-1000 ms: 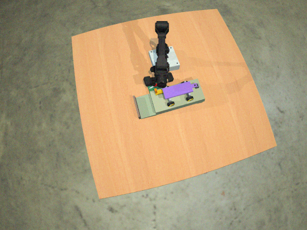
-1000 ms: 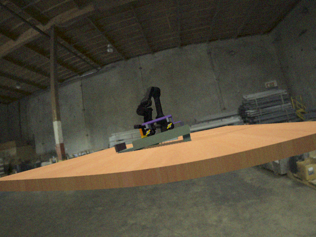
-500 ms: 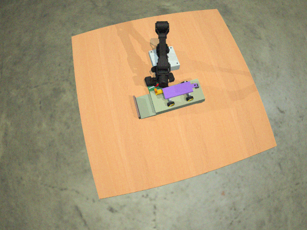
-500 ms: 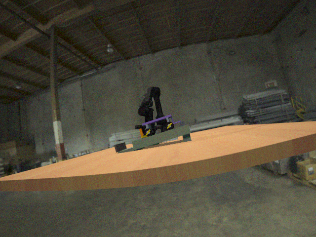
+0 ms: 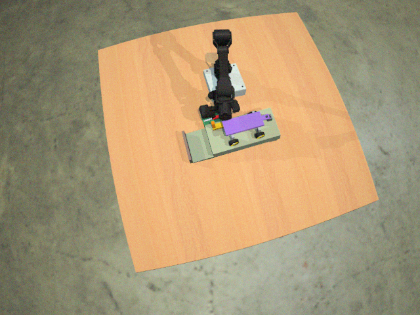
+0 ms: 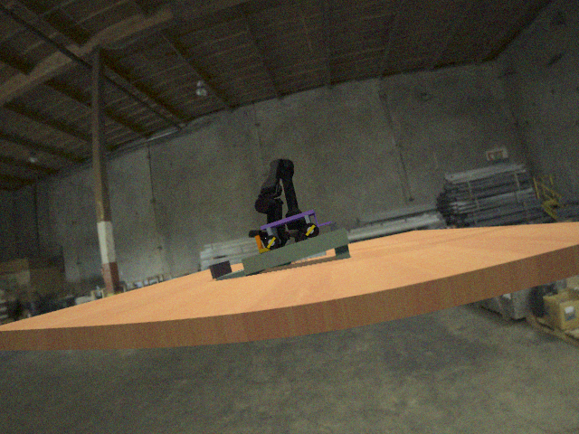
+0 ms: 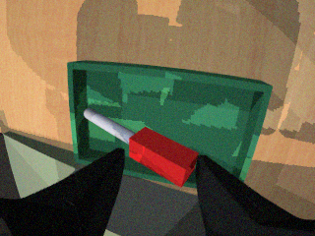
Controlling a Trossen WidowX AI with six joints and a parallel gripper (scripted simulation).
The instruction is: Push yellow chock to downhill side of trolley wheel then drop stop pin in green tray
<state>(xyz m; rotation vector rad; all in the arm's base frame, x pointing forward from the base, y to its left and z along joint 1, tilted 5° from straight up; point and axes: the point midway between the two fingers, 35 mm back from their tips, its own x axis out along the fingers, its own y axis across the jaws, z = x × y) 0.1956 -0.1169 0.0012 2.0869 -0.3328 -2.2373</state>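
Observation:
The stop pin (image 5: 216, 117) (image 7: 163, 157) has left the ramp. In the wrist view its grey shaft slants into the green tray (image 5: 206, 124) (image 7: 169, 73), and its red head overlaps the near wall. My gripper (image 7: 160, 159) is partly open around the head; the head appears to meet the right fingertip, with a gap at the left one. The purple trolley (image 5: 243, 123) (image 6: 287, 220) stands on the ramp (image 5: 220, 146) (image 6: 298, 253). The yellow chock (image 5: 218, 126) (image 6: 264, 250) with orange handle sits at the far-side downhill wheel; their contact is hidden.
The ramp's low end has a dark stop strip (image 5: 187, 147) (image 6: 220, 268). The arm's pale base plate (image 5: 237, 79) is behind the ramp. The arm hangs over the tray, close to the trolley's downhill far corner.

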